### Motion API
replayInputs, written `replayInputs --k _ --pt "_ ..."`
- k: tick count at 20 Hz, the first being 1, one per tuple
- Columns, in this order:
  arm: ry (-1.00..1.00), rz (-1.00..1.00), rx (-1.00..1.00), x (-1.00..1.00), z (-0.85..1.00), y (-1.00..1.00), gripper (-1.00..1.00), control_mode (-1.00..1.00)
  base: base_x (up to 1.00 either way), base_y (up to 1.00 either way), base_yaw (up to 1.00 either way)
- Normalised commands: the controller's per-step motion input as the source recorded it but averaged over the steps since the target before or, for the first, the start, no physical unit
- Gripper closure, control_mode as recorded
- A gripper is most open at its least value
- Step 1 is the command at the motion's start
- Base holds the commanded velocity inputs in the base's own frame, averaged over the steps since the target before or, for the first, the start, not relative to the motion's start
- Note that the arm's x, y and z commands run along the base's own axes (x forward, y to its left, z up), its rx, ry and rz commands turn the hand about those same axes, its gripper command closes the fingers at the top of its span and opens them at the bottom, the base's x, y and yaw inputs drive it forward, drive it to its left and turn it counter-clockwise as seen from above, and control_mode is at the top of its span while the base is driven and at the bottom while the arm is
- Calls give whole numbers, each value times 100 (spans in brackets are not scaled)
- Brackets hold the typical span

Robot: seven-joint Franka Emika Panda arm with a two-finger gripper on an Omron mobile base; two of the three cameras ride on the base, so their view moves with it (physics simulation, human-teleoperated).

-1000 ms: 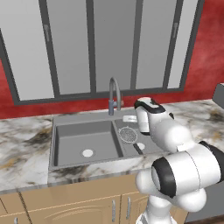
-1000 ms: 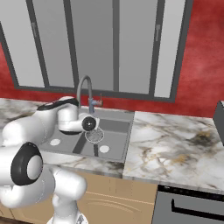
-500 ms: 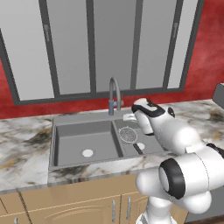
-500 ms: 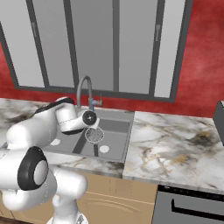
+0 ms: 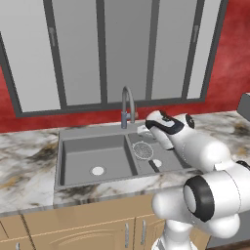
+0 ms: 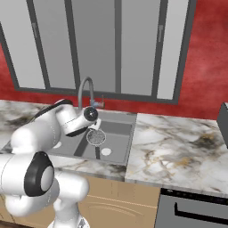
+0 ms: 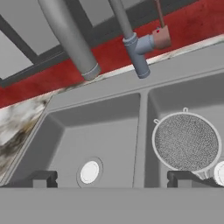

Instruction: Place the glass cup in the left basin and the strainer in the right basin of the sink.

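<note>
Sink: the matte dark-grey rectangular double-basin sink (image 5: 61,161) sat sunk into the marbled grey-and-white tabletop (image 6: 178,147), with a central divider between its two compartments.
Faucet: a tall arched grey faucet (image 5: 128,105) rose from the back edge of the sink, near the divider; in the hand view its spout end hung above the back wall of the left compartment.
Left basin: the left-hand rectangular grey basin (image 7: 74,135) showed a bare floor with a round white drain (image 7: 89,171).
Right basin: the right-hand rectangular grey basin (image 5: 168,161) had its own round white drain, just beside the strainer's handle.
Strainer: the round shallow grey wire-mesh strainer with a metal rim and a thin dark handle (image 7: 186,141) lay in the right basin, close to the divider, handle pointing toward the front edge; it also showed in the left base view (image 5: 143,150) and the right base view (image 6: 95,138).
Glass cup: I could not make it out with certainty in these views.
Gripper: the two-finger dark gripper (image 7: 111,178) on the white arm hovered above the back of the sink, over the divider, jaws spread wide apart with nothing between them; one fingertip lay over the left basin, the other over the right, near the strainer but clear of it.
</note>
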Motion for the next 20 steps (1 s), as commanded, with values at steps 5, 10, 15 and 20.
replayInputs --k 5,10,15,20 --pt "7 0 -6 -3 0 0 -100 -100 0 0 0" --pt "4 0 -10 -18 0 -5 -100 -100 0 0 0" --pt "1 0 -7 -14 0 -27 -100 -100 0 0 0" --pt "0 0 -1 0 0 -31 -100 -100 0 0 0"
